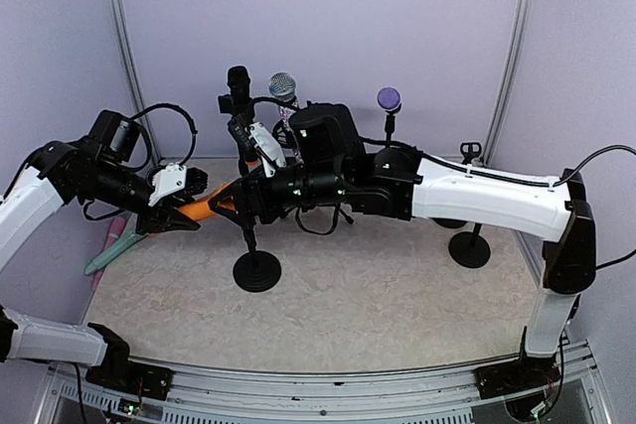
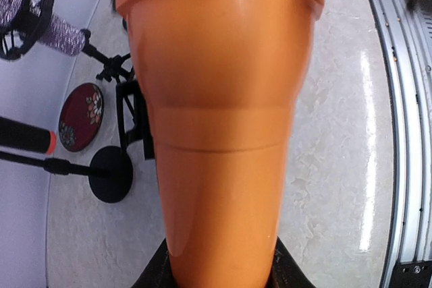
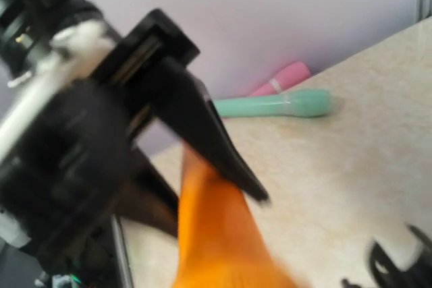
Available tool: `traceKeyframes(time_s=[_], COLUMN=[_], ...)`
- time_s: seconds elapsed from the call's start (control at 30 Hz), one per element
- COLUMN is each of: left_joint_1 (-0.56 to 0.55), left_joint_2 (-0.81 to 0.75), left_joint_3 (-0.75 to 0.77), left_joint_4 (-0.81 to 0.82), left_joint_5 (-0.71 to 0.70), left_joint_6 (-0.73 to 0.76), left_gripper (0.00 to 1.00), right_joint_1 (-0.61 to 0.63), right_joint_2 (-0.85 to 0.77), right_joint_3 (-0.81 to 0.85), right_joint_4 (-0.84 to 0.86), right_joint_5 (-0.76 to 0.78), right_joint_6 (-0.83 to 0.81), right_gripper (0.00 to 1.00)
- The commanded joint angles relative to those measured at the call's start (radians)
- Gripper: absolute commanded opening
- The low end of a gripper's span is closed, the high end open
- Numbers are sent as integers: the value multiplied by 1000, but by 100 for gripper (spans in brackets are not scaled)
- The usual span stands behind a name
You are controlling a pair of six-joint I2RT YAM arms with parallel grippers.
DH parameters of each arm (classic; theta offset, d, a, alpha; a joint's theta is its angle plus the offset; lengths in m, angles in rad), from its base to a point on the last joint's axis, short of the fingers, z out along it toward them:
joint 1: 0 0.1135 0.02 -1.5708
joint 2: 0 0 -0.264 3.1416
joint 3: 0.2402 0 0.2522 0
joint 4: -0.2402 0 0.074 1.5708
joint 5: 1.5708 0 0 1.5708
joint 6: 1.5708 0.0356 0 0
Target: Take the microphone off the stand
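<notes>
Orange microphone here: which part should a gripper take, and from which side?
Take the orange microphone on its narrow end, coming from the left arm's side, fingers across the shaft. The body tapers toward that end and lies roughly level, so the slim part probably seats best; the left gripper is clamped there.

Bright, even light. Glare streaks on orange microphone [image 2: 216, 133] and table [image 2: 337, 133]. Right wrist view smeared by motion blur; left wrist view bends at edges.

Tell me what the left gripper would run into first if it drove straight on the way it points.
The left gripper grips the orange microphone, which lies along that line; beyond its far end the right gripper comes first, probably, though depth is unclear.
</notes>
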Motion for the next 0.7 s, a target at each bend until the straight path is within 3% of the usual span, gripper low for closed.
traceKeyframes(time_s=[0.0,0.3,0.47,0.67], left_joint_1=[128,532,674,769], left_joint_2=[-39,-31,15,100], left_joint_3=[-74,-341,-528,-623], left_joint_4=[51,149,336,541], left_joint_5=[-30,-95,-230,-332], left_joint_6=[34,206,252,224], left_gripper=[19,18,18,20], right_joint_1=[-36,-80,-81,-81], right_joint_2=[-129,-231,-140,20], right_joint_3=[-82,-225,-174,-40], right_joint_4=[79,100,62,-11], right_joint_5=[31,124,140,128], right_joint_6=[5,-26,-88,-165], right_gripper=[84,93,97,100])
